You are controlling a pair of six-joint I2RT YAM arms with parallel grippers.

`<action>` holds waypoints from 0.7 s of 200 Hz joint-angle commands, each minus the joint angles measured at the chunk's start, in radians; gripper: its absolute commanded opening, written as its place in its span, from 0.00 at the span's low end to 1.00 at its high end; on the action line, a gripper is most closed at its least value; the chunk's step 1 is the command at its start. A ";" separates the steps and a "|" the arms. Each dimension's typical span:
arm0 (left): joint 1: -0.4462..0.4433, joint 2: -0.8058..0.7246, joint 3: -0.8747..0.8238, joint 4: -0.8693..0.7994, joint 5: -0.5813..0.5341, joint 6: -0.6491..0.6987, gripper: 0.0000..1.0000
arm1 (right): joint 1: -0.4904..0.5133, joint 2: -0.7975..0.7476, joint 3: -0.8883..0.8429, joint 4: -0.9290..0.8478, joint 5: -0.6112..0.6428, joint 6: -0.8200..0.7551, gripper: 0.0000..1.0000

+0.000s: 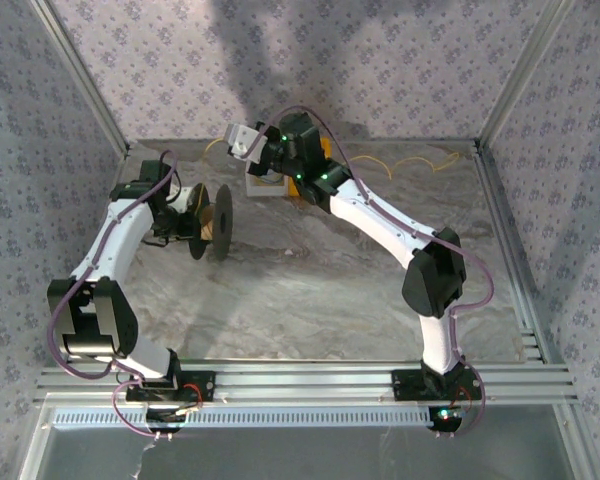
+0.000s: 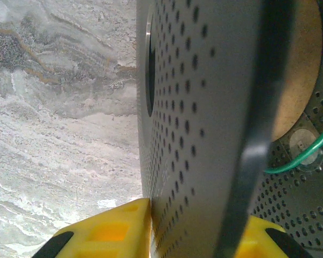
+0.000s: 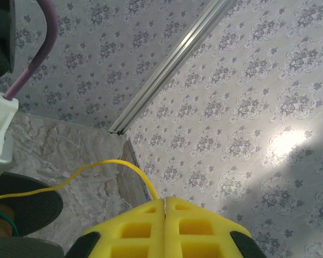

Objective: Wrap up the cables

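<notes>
The right claw (image 3: pixel 165 203) is pinched fully shut on the wire (image 3: pixel 110 164), which springs out from between the yellow pads (image 3: pixel 129 231) and arcs to the lower left. The rest trails wavy along the back of the desk (image 1: pixel 310 300), upper right in the top view. The left claw (image 2: pixel 196 217) clamps the spool (image 2: pixel 204 107) by its flange, one finger on either side. To wind well, I'd say lead the wire onto the brown core (image 2: pixel 296 70), hold tension and turn steadily. The wire's thin, kinked, springy; the flange is matte, perforated, rigid; the desk is marbled and smooth.
</notes>
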 commanded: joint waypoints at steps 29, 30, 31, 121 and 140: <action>0.004 0.017 0.047 -0.014 0.008 0.007 0.24 | 0.010 0.022 -0.004 -0.005 -0.004 -0.061 0.00; 0.004 0.017 0.047 -0.014 0.008 0.007 0.24 | 0.010 0.023 -0.003 -0.006 -0.004 -0.061 0.00; 0.004 0.017 0.047 -0.014 0.008 0.007 0.24 | 0.011 0.024 -0.003 -0.005 -0.004 -0.061 0.00; 0.003 0.036 0.061 -0.053 -0.032 0.015 0.00 | -0.001 0.036 -0.004 -0.008 -0.033 -0.041 0.00; 0.003 0.029 0.065 -0.067 -0.042 0.021 0.00 | -0.011 0.036 -0.001 -0.004 -0.039 -0.020 0.00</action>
